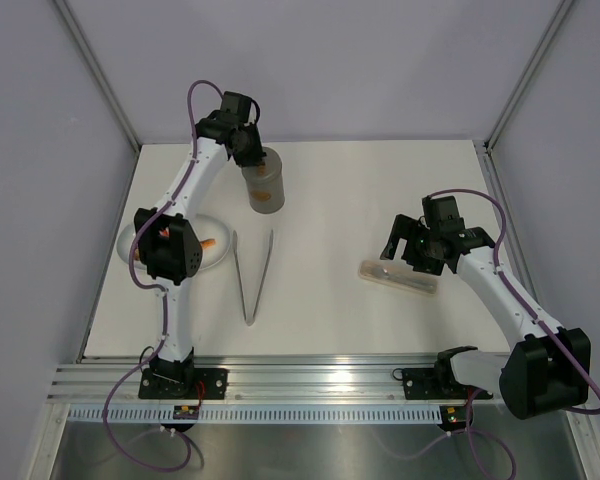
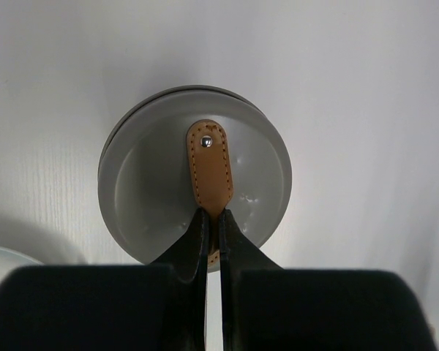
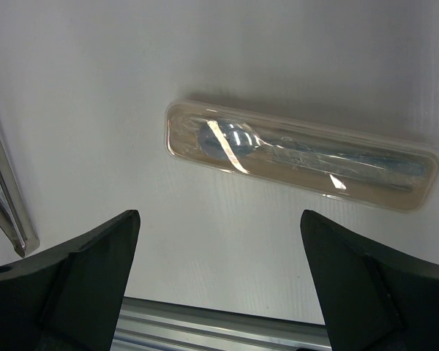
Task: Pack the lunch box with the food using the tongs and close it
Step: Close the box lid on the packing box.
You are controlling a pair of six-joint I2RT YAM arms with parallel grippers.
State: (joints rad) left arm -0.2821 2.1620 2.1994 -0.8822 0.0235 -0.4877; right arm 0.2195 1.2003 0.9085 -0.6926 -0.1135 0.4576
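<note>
one lunch box (image 1: 265, 188); one tongs (image 1: 250, 316); one packet (image 1: 398, 277)

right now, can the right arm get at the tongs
Probably yes. The right end effector is open and holds nothing, hanging over the packet, and the tongs lie bare on the table to its left with nothing between. The left end effector is away, shut on the lid strap.

One high rear overhead, two close downward wrist views; tongs (image 1: 242, 285) in overhead and right-wrist
</note>
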